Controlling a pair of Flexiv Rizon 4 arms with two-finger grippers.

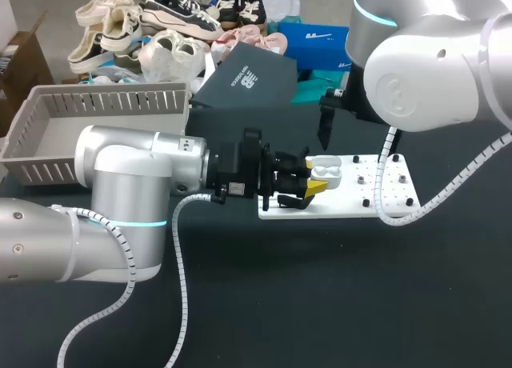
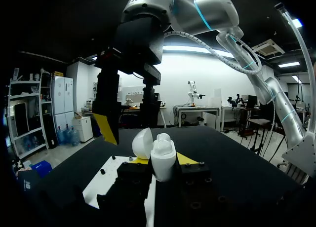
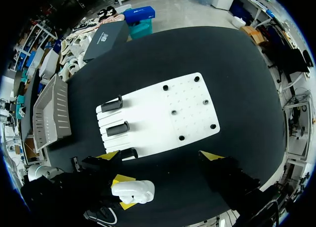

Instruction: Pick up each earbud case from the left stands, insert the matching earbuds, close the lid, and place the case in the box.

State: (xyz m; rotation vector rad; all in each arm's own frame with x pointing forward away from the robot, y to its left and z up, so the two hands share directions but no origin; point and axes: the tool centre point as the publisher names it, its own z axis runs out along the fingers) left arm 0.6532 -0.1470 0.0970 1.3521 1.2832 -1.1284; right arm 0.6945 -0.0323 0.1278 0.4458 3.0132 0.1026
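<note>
Gripping the open earbud case [image 1: 326, 173] at frame centre by its body, our left claw [image 1: 310, 182] holds what we judge light, slick and hinge-fragile, while our right claw [image 3: 160, 155] hangs open above.

One white earbud case [image 1: 326, 173], its lid open. Two grippers, the left gripper [image 1: 310, 188] and the right gripper [image 3: 159, 157]. One white board [image 3: 158, 116] bearing three black stands [image 3: 117, 128] along one edge and six black pegs [image 3: 174, 112]. One grey basket [image 1: 104, 102] and one dark box [image 1: 244, 80] at the far edge of the surface [image 1: 336, 304]
</note>
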